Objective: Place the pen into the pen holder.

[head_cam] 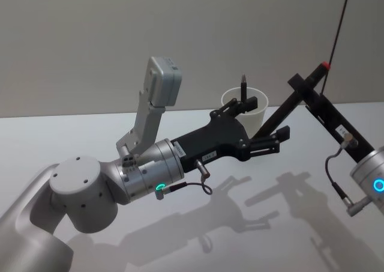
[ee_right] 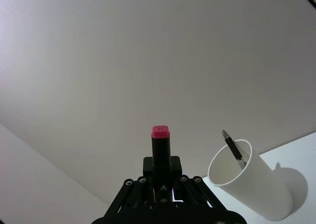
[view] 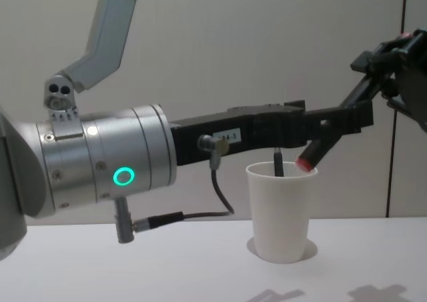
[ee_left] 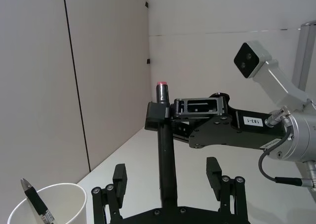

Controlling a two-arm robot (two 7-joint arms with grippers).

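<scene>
Jaws of the right gripper (ee_right: 160, 177) are clamped on a black marker (head_cam: 282, 113) with a red end, which slants down toward the left gripper (head_cam: 261, 126), whose jaws stand apart with the marker between its fingers (ee_left: 120, 177). From the head view, the left arm stretches forward across the white table (head_cam: 198, 236) to just beside the paper cup (view: 281, 212). Inside the upright cup a dark pen (ee_right: 234, 147) leans against the wall, its tip above the rim.

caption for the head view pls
Right gripper holds a black marker near the open left gripper, beside a white cup with a pen inside.
</scene>
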